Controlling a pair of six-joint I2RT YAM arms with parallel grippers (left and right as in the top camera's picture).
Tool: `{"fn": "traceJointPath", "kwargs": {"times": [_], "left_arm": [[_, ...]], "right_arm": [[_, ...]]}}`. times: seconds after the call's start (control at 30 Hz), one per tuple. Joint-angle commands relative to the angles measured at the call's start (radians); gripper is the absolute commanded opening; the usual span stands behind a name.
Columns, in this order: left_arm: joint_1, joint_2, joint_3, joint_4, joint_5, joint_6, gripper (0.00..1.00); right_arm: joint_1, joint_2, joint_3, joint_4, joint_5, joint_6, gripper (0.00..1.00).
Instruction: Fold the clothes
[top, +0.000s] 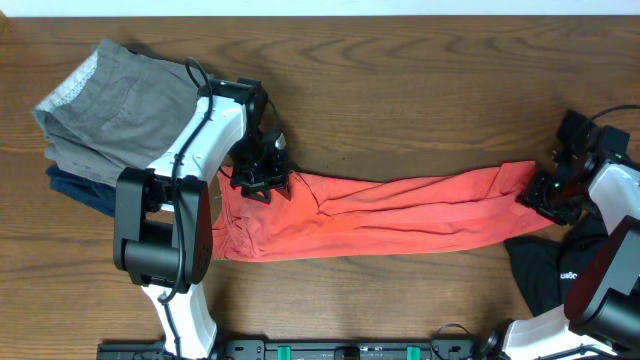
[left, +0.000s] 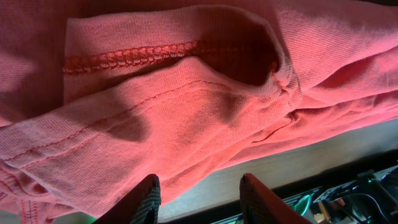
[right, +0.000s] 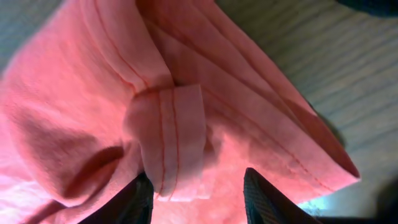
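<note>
A red-orange garment (top: 380, 215) lies stretched in a long band across the table. My left gripper (top: 262, 180) is at its left end, open, its fingers (left: 199, 199) over the garment, holding nothing. My right gripper (top: 548, 195) is at the garment's right end, open, its fingers (right: 198, 196) straddling a folded, stitched corner of the red cloth (right: 174, 137) and starting to close on it.
A stack of folded clothes, grey (top: 120, 110) on top of dark blue (top: 80, 190), sits at the far left. A black garment (top: 545, 265) lies at the right front by the right arm. The table is brown wood (top: 420, 90).
</note>
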Motion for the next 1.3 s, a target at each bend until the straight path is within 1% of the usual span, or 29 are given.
{"fn": "traceJointPath", "kwargs": {"times": [0.0, 0.1, 0.17, 0.2, 0.23, 0.27, 0.3, 0.33, 0.43, 0.5, 0.67, 0.77, 0.9, 1.0, 1.1, 1.17, 1.27], "left_arm": [[0.000, -0.019, -0.005, -0.003, 0.002, 0.009, 0.43], [0.000, -0.019, -0.005, -0.003, 0.002, 0.009, 0.43], [0.000, -0.019, -0.005, -0.003, 0.002, 0.009, 0.43], [0.000, -0.019, -0.005, -0.003, 0.002, 0.009, 0.43], [0.000, -0.019, -0.005, -0.003, 0.002, 0.009, 0.44], [0.000, -0.019, -0.005, -0.003, 0.002, 0.009, 0.43], [0.000, -0.019, -0.005, -0.003, 0.002, 0.009, 0.43], [0.000, -0.019, -0.005, -0.003, 0.002, 0.009, 0.43], [0.000, -0.019, -0.005, -0.003, 0.002, 0.009, 0.44], [0.000, -0.019, -0.005, -0.004, 0.002, 0.009, 0.43], [0.000, -0.019, -0.005, -0.003, 0.002, 0.009, 0.44], [0.000, -0.019, -0.005, -0.003, 0.003, 0.009, 0.43], [0.000, -0.019, -0.005, -0.003, 0.002, 0.009, 0.43], [0.000, -0.019, -0.005, -0.006, 0.002, 0.007, 0.43], [0.000, -0.019, -0.005, -0.011, 0.003, 0.007, 0.43], [0.000, -0.019, -0.005, -0.019, 0.003, 0.007, 0.43], [0.000, -0.019, -0.005, -0.038, 0.002, 0.007, 0.44]], "right_arm": [[0.000, -0.012, -0.007, 0.007, -0.059, 0.023, 0.45], [-0.001, -0.012, -0.007, 0.000, -0.086, 0.023, 0.44], [0.001, -0.012, -0.008, 0.001, -0.085, 0.023, 0.39], [0.003, -0.012, -0.008, 0.001, -0.085, 0.023, 0.34], [0.003, -0.012, -0.008, 0.001, -0.085, 0.023, 0.29], [0.003, -0.012, -0.008, 0.002, -0.085, 0.023, 0.18], [0.003, -0.012, -0.008, 0.005, -0.084, 0.023, 0.04], [0.003, -0.012, -0.008, 0.005, -0.075, 0.024, 0.01], [0.001, -0.012, -0.005, 0.002, -0.018, 0.024, 0.01], [-0.011, -0.017, 0.018, -0.029, 0.034, 0.023, 0.01], [-0.043, -0.043, 0.147, -0.158, 0.118, 0.023, 0.01], [-0.045, -0.057, 0.224, -0.218, 0.209, 0.024, 0.01], [-0.045, -0.058, 0.235, -0.227, 0.331, 0.064, 0.01], [-0.045, -0.056, 0.212, -0.228, 0.383, 0.069, 0.01], [-0.045, -0.056, 0.177, -0.229, 0.459, 0.113, 0.03], [-0.048, -0.056, 0.159, -0.228, 0.502, 0.139, 0.10], [-0.051, -0.056, 0.153, -0.227, 0.508, 0.154, 0.30]]}}
